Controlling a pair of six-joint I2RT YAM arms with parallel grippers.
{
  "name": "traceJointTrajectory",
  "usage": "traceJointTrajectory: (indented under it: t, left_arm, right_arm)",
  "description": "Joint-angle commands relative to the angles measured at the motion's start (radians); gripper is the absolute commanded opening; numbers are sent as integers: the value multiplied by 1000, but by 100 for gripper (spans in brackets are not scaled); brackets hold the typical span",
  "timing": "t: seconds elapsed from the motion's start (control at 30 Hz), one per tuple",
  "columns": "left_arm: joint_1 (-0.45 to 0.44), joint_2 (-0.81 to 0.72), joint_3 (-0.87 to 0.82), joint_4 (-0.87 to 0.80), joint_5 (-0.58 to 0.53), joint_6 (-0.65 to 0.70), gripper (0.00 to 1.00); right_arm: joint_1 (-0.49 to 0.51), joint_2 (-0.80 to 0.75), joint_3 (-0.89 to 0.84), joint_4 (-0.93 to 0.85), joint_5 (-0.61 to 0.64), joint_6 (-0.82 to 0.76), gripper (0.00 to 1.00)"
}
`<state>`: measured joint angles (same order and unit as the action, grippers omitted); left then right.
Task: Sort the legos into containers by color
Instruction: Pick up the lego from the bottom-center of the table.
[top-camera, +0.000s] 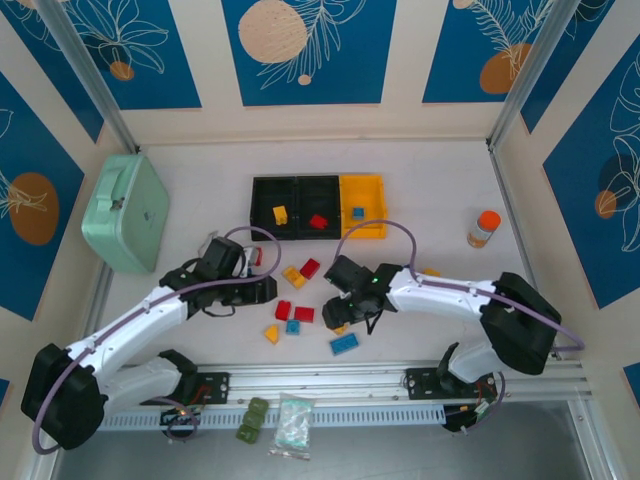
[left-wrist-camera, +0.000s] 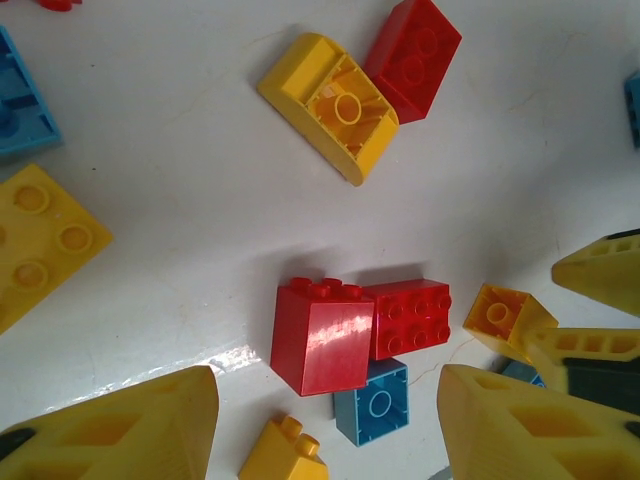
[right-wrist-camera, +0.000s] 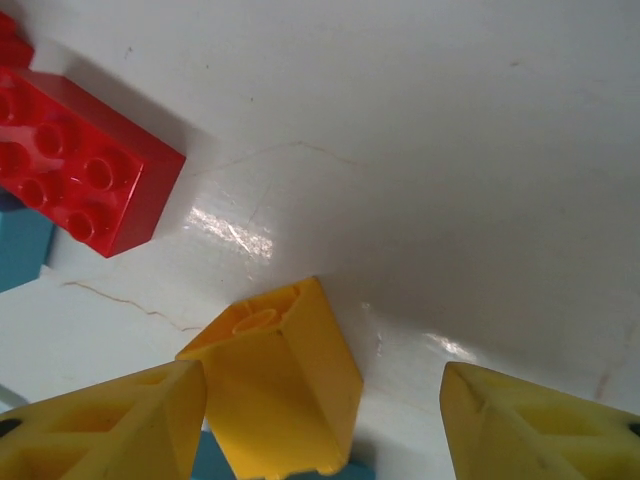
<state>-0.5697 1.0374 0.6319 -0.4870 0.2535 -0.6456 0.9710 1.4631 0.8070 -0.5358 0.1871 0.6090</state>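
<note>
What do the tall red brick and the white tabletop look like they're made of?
Tall red brick: probably hard moulded plastic, glossy, with a bright highlight on its face and crisp studs. Tabletop: smooth white semi-gloss, maybe laminate or paint; glare patches and hairline cracks show.

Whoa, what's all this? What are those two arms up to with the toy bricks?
It's a color-sorting job: legos go into three joined bins. One brick sits in each bin so far; most lie loose on the table. The right gripper is open around a yellow brick, not yet closed on it. The left gripper hangs open above a red brick.
</note>
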Motion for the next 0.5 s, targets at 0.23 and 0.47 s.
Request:
traceJointTrajectory:
  t: [0.23, 0.47]
  left_arm:
    - [-7, -31, -29, -20, -36, -30, 60]
    - [-7, -48, -42, -22, -46, -39, 60]
  right_arm:
    - [40, 110, 102, 3, 39, -45, 51]
    - [57, 92, 140, -42, 75, -45, 58]
